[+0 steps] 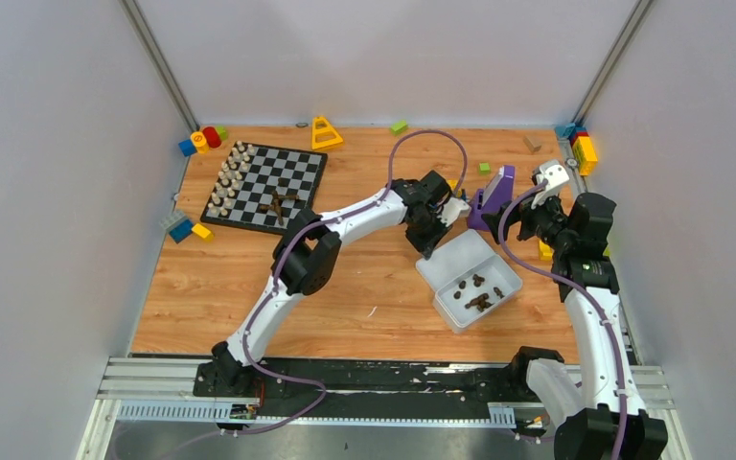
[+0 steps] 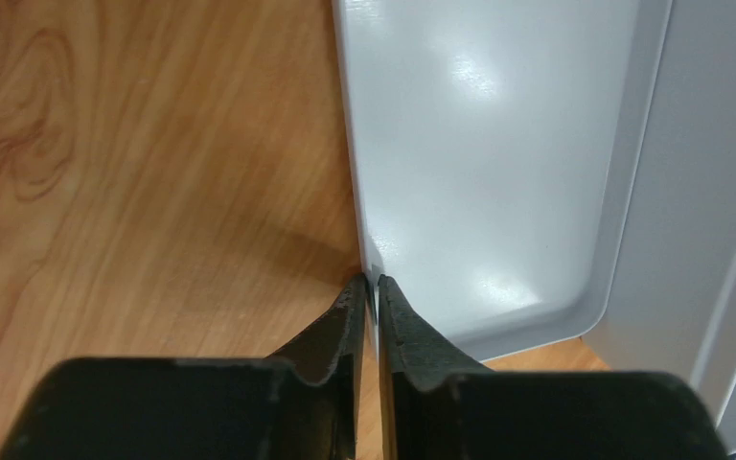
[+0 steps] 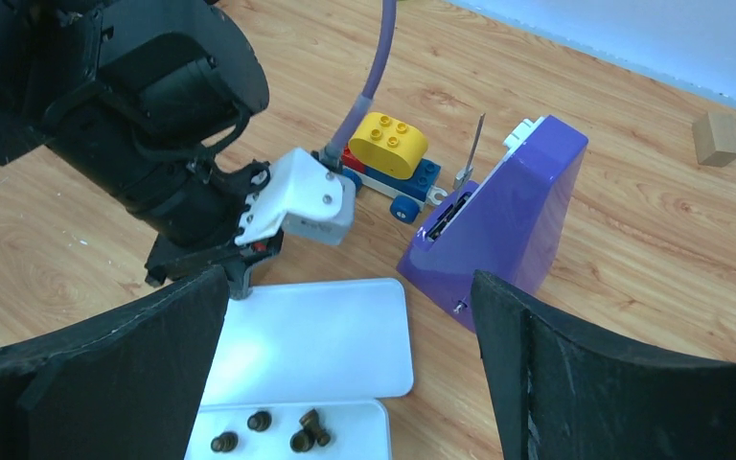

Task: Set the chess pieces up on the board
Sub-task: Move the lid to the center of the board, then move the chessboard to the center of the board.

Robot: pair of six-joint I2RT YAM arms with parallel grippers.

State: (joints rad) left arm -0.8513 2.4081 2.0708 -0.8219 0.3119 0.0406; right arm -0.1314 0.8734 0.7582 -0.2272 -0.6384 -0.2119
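Wooden table [image 1: 364,287]: carries all items noted below.

Left arm: extended across the table to the white lid [image 1: 460,254]. Left gripper [image 2: 372,287]: jaws all but together, a hairline slit between them, tips at the lid's rim. Whether the rim is pinched cannot be told.

Right arm: raised at the right side. Right gripper [image 3: 345,287]: jaws wide apart, nothing between them, above the lid and the purple case [image 1: 494,196].

Board [image 1: 297,172]: flat at the far left of the table, well apart from both grippers.

White tray [image 1: 455,324]: right of centre, its lid lying open alongside it, on the far side.

Toy blocks [image 1: 585,149]: scattered along the far edge and near the board's corners (one yellow block sits on a small wheeled toy beside the purple case).

Chess pieces: cream pieces [image 1: 230,177] stand upright in two rows along the board's left edge. A few dark pieces [image 1: 278,203] lie heaped on the board near its near edge. More dark pieces in the tray [image 1: 479,295], lying loose.
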